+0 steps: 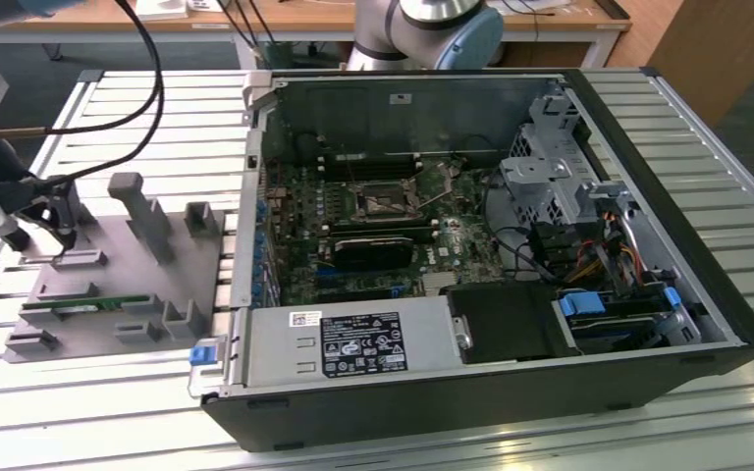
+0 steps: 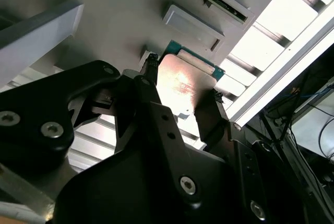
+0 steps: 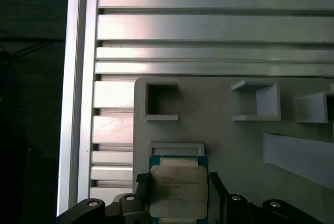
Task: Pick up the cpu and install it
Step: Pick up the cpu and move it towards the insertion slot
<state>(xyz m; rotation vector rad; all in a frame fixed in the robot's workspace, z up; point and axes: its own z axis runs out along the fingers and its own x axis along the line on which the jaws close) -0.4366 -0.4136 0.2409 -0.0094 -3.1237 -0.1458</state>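
Note:
The cpu (image 3: 177, 190), a small square chip with a silver-grey top and green rim, sits between my gripper's (image 3: 177, 179) two black fingers (image 3: 140, 182), just above its pocket in the grey tray (image 3: 219, 130). In the second wrist view the cpu (image 2: 185, 80) gleams between the fingertips (image 2: 151, 70), which press on its opposite edges; my gripper (image 2: 180, 85) is shut on it. In the exterior view my gripper (image 1: 66, 235) hangs low over the tray (image 1: 109, 280) at the exterior view's left. The open computer case (image 1: 482, 255) holds the motherboard with its empty socket (image 1: 384, 204).
Upright posts (image 1: 141, 211) rise from the tray beside my gripper. A green memory stick (image 1: 76, 304) lies in a tray slot. The case wall (image 1: 248, 196) stands between tray and motherboard. A black cable (image 1: 154, 88) hangs over the slatted metal table (image 1: 115, 392).

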